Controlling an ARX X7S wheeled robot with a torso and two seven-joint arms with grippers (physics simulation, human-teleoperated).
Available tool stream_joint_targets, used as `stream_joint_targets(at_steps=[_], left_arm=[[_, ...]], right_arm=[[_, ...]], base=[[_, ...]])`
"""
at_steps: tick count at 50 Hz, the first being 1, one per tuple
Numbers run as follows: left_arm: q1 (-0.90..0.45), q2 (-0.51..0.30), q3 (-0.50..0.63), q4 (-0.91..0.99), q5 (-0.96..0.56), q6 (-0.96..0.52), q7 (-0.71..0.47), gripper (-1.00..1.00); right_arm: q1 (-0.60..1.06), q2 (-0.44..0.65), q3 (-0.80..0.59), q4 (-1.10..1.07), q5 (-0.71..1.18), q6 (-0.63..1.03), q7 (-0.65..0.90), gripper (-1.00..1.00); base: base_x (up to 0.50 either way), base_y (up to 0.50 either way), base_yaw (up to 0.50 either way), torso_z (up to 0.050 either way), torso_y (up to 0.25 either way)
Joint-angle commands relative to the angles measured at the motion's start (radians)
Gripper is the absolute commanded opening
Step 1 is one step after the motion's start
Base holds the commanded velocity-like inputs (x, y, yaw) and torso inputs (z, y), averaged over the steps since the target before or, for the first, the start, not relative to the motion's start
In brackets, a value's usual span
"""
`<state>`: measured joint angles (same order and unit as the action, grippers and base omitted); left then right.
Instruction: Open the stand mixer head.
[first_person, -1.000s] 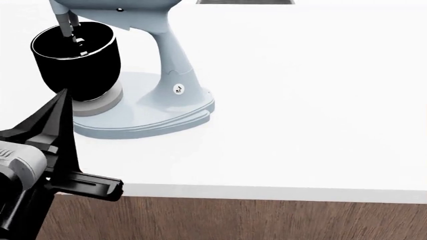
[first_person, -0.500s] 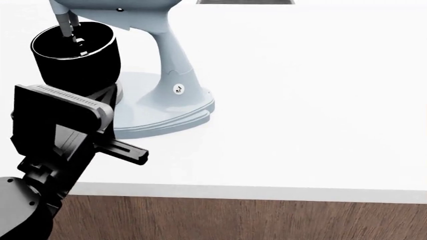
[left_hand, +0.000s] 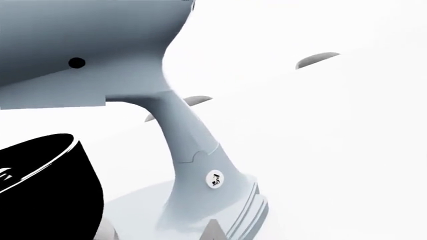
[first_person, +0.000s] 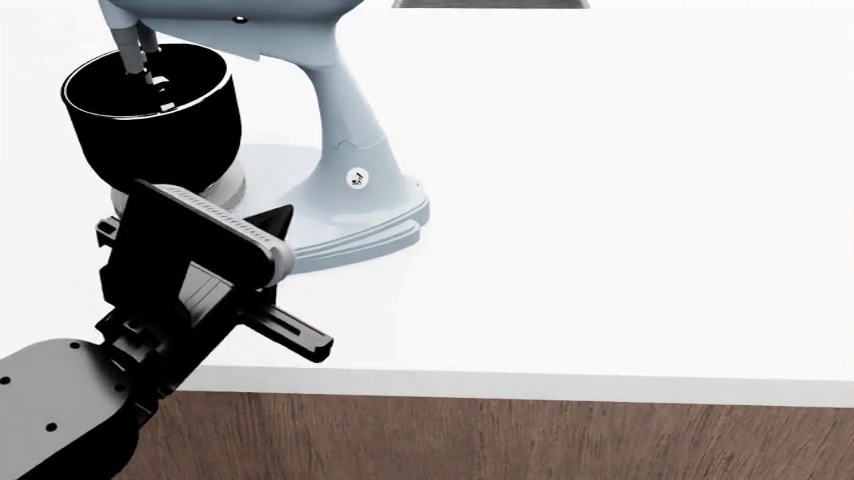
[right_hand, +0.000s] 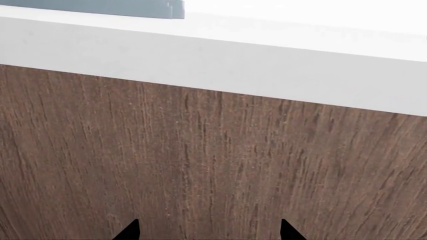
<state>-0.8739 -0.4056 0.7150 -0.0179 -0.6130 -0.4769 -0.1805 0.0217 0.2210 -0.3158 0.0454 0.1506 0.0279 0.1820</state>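
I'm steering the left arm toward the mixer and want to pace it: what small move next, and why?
Probably raise the left gripper toward the mixer head. It sits low beside the bowl, touching nothing, and the head is down with its beater in the bowl.

Everything is very bright and sharp, with no blur. The white bench (first_person: 601, 200) is so bright it nearly glows. Beyond the left claw (first_person: 200, 230), the stand mixer head (left_hand: 87, 45) is darker underneath, and the black bowl (first_person: 150, 115) rim shines.
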Motion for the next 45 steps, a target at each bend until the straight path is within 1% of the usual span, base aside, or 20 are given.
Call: stream_joint_targets(at_steps=[1, 5, 9, 18, 19, 21, 23, 25, 27, 32, 36, 39, 42, 45], left_arm=[[-0.046, 0.032, 0.03, -0.057, 0.058, 0.013, 0.085, -1.0], [-0.067, 0.049, 0.037, -0.07, 0.046, 0.008, 0.115, -1.0], [-0.071, 0.047, 0.039, -0.085, 0.051, 0.027, 0.133, -1.0], [-0.071, 0.047, 0.042, -0.096, 0.057, 0.041, 0.139, -1.0], [-0.079, 0.051, 0.044, -0.092, 0.056, 0.037, 0.142, -1.0], [-0.143, 0.097, 0.045, -0.15, 0.059, 0.016, 0.149, -1.0], [-0.155, 0.113, 0.035, -0.173, 0.064, 0.036, 0.143, -1.0], [-0.162, 0.121, 0.028, -0.165, 0.052, 0.025, 0.139, -1.0], [-0.184, 0.141, 0.031, -0.199, 0.056, 0.036, 0.153, -1.0], [-0.194, 0.167, 0.036, -0.237, 0.066, 0.052, 0.154, -1.0], [-0.183, 0.171, 0.052, -0.25, 0.074, 0.057, 0.163, -1.0], [-0.173, 0.193, 0.051, -0.32, 0.085, 0.092, 0.164, -1.0], [-0.161, 0.199, 0.067, -0.334, 0.098, 0.105, 0.168, -1.0], [-0.165, 0.205, 0.055, -0.347, 0.09, 0.106, 0.161, -1.0]], right_arm=[[-0.004, -0.016, 0.031, -0.021, 0.01, 0.014, -0.019, 1.0], [0.002, -0.018, 0.028, -0.012, 0.008, 0.014, -0.015, 1.0], [0.005, -0.017, 0.023, -0.009, 0.006, 0.013, -0.014, 1.0], [0.015, -0.02, 0.015, 0.008, 0.008, 0.004, -0.013, 1.0], [0.018, -0.022, 0.016, 0.013, 0.005, 0.003, -0.008, 1.0], [0.021, -0.023, 0.014, 0.018, 0.008, 0.003, -0.011, 1.0], [0.021, -0.023, 0.012, 0.018, 0.008, 0.002, -0.01, 1.0], [0.023, -0.023, 0.011, 0.022, 0.007, 0.0, -0.007, 1.0], [0.021, -0.022, 0.01, 0.018, 0.009, 0.002, -0.007, 1.0], [0.013, -0.016, 0.012, 0.005, 0.017, 0.002, -0.007, 1.0], [0.009, -0.012, 0.012, 0.002, 0.018, 0.003, -0.003, 1.0], [0.003, -0.008, 0.012, -0.007, 0.021, 0.004, -0.004, 1.0], [0.001, -0.005, 0.01, -0.009, 0.024, 0.004, -0.005, 1.0], [-0.001, -0.003, 0.008, -0.012, 0.021, 0.005, -0.001, 1.0]], base=[[0.0, 0.0, 0.0, 0.0, 0.0], [0.0, 0.0, 0.0, 0.0, 0.0], [0.0, 0.0, 0.0, 0.0, 0.0], [0.0, 0.0, 0.0, 0.0, 0.0], [0.0, 0.0, 0.0, 0.0, 0.0], [0.0, 0.0, 0.0, 0.0, 0.0], [0.0, 0.0, 0.0, 0.0, 0.0], [0.0, 0.0, 0.0, 0.0, 0.0], [0.0, 0.0, 0.0, 0.0, 0.0], [0.0, 0.0, 0.0, 0.0, 0.0], [0.0, 0.0, 0.0, 0.0, 0.0], [0.0, 0.0, 0.0, 0.0, 0.0], [0.0, 0.0, 0.0, 0.0, 0.0], [0.0, 0.0, 0.0, 0.0, 0.0]])
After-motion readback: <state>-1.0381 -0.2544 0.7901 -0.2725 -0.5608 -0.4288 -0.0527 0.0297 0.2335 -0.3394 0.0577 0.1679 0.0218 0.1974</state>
